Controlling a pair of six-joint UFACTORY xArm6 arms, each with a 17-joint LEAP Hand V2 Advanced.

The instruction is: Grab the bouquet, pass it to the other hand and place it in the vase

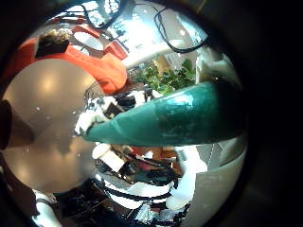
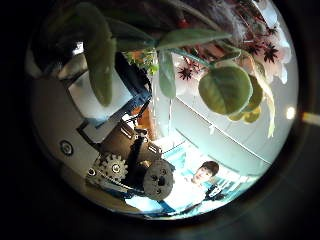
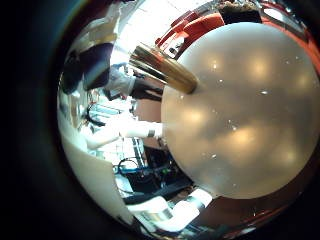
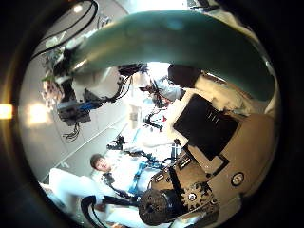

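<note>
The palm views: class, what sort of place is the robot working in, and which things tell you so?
Probably an indoor robotics lab or workshop. A round pale table serves as the work surface, the bouquet's teal wrap and leaves sit close to the palms as a test prop, and equipment with cables stands behind.

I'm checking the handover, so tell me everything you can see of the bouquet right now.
The bouquet shows as a smooth teal cone-shaped wrap, tapering to a point, with green leaves at its wide end. It lies across the left palm's view, filling much of it, so it is close to that robot hand. From the thumb side, broad green leaves and pinkish flowers show. The wrap also arches close over the right palm. Which fingers grip it cannot be told.
</note>
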